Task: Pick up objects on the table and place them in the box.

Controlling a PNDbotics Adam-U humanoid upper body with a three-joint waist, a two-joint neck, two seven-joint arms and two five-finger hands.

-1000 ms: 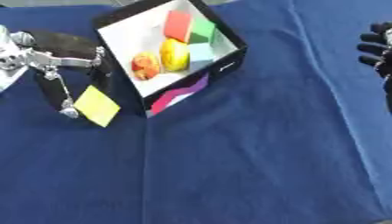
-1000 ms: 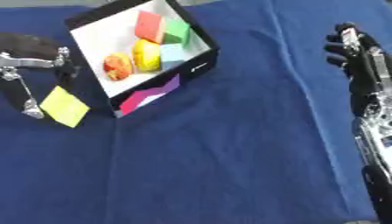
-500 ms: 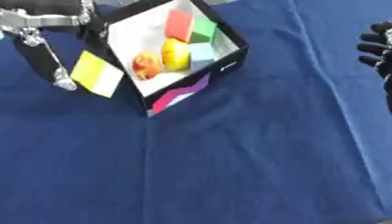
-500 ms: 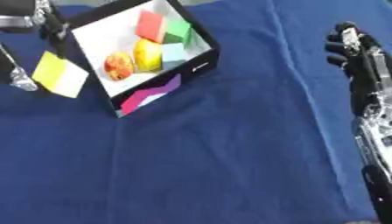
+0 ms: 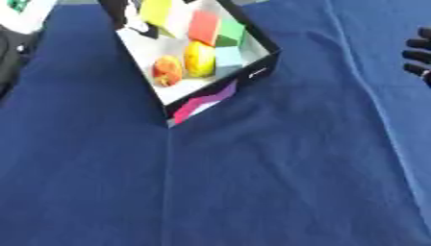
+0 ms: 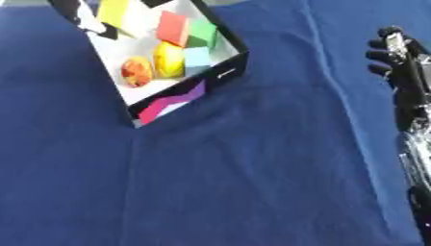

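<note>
Your left hand (image 5: pixel 134 21) barely visible over box (image 5: pixel 252 72) far corner, fingers curled on yellow block (image 5: pixel 156 10), positioned for drop inside. Red block (image 5: pixel 205 26), green block (image 5: pixel 231 36), pale blue block (image 5: pixel 227 56), two fruit-like pieces (image 5: pixel 183 65) already packed in box. Your right hand (image 6: pixel 396 57) idle well right of box, fingers relaxed, holding nothing. Blue cloth (image 5: pixel 252 182) on table near box bare.
</note>
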